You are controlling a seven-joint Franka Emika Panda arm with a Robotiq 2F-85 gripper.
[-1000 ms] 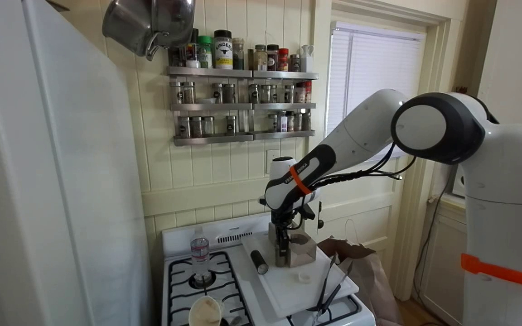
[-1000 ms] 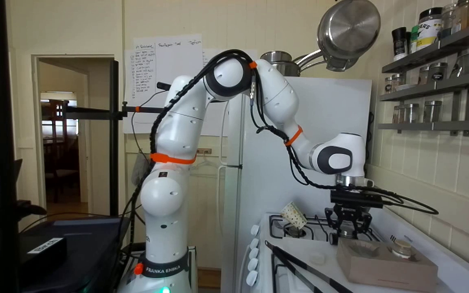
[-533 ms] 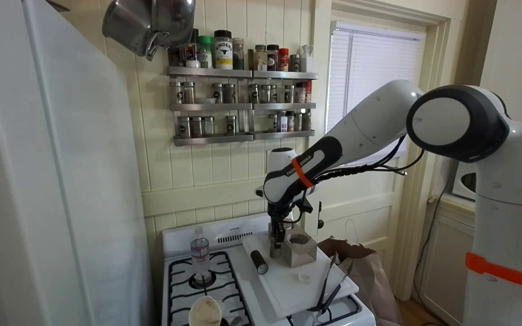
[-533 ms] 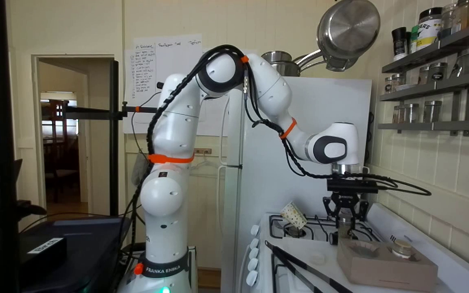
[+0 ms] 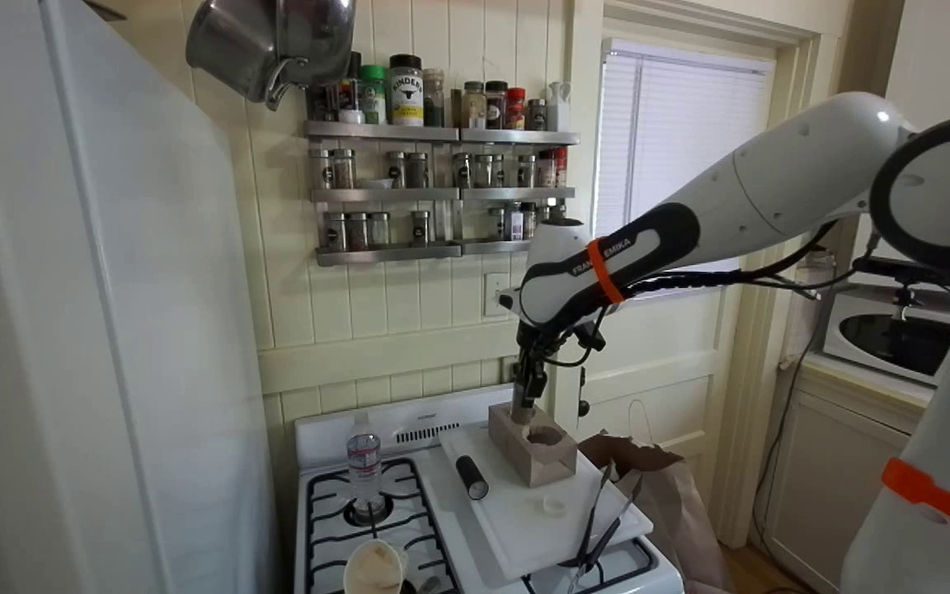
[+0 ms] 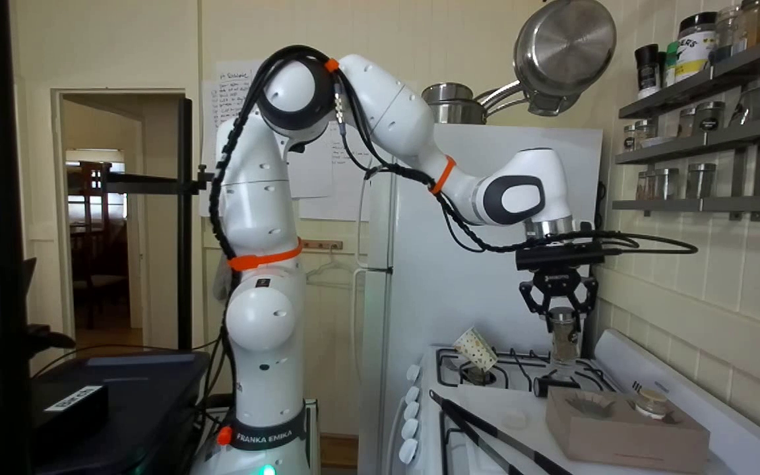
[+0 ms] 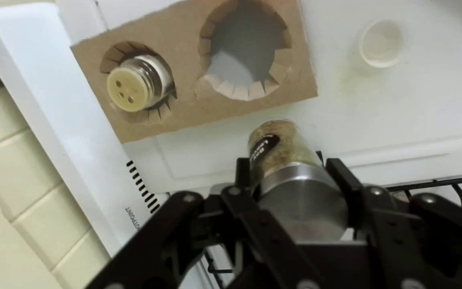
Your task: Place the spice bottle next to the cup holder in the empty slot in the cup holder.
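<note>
Brown spice bottle [image 6: 565, 342] in hand [image 6: 563, 322], now higher.

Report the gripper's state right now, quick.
Gripper: closed, holding the spice bottle by its lidded end.

claw [image 6: 564, 323] holds spice bottle [image 6: 565, 342] upright

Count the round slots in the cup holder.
2: the empty slot, at the end of the cup holder farther from the backguard; the filled slot, around a jar, at the nearer end. None seem hidden.
</note>
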